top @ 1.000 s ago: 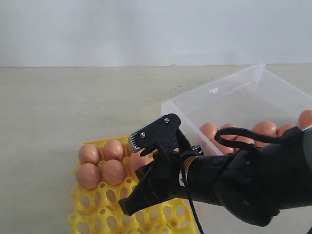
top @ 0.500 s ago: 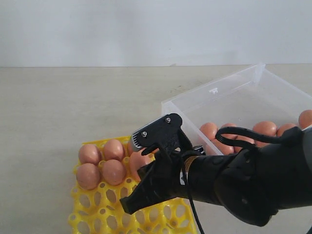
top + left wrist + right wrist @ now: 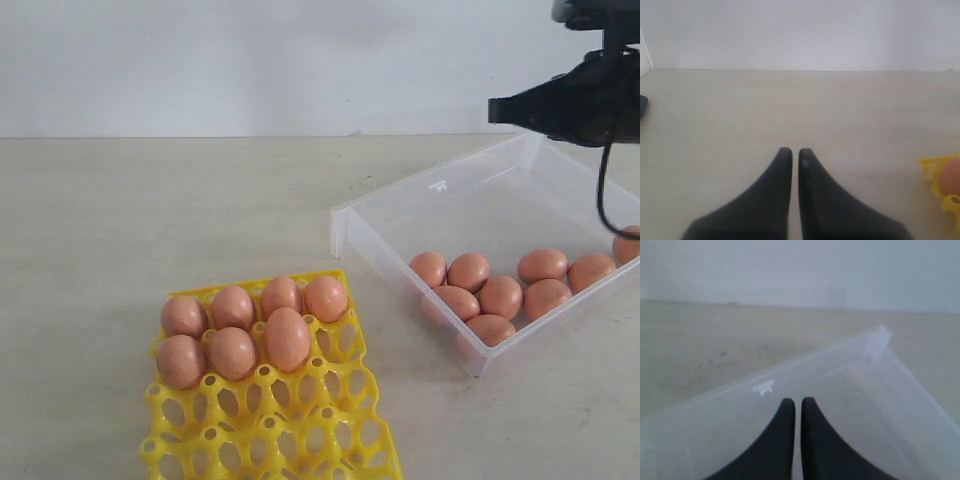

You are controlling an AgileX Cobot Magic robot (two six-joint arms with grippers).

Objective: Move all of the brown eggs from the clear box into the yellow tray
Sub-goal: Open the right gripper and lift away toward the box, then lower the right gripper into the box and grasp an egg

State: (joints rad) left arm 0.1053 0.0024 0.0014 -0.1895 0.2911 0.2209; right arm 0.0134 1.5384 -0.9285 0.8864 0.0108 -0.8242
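Seven brown eggs (image 3: 288,338) sat in the yellow tray (image 3: 300,440) by the near edge of the surface (image 3: 150,210), four in its far row and three in the next. About nine more lay clustered toward the near side of the clear box (image 3: 480,195), by the right edge. The right pincer (image 3: 797,402) hung above the box's far side, closed and empty. The left pincer (image 3: 795,152) was closed too, holding nothing, over bare surface beside the tray.

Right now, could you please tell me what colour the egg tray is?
Bright yellow. The egg tray shows best in the exterior view.
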